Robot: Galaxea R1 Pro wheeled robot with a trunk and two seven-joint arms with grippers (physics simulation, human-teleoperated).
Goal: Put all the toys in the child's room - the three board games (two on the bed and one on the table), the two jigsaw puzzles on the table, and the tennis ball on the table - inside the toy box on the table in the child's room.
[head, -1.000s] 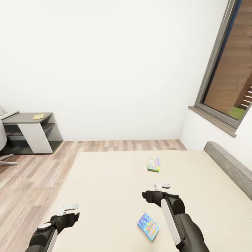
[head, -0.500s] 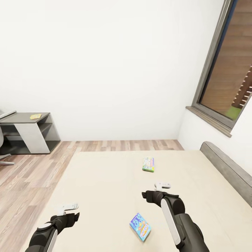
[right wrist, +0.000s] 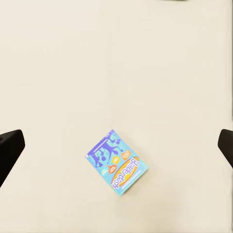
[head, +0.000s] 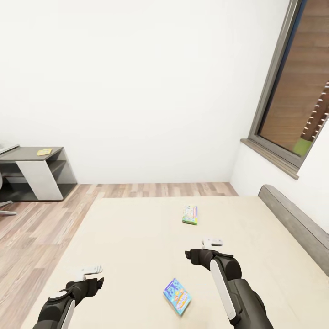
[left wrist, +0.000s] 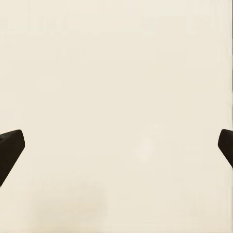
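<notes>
On the beige bed (head: pixel 137 237), the blue board game (head: pixel 177 295) lies flat beneath the empty, wide-spread right gripper (head: pixel 212 241); it should be centred before descent. The left gripper (head: pixel 87 270) is likewise wide.

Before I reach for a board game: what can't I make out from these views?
- Table: cut off by the head view's left edge; toy box unseen.
- Yellow item on it: too small to identify.
- Far board game: cover print too small.
- Left claw and right claw: only dark fingertips at wrist-view edges.
</notes>
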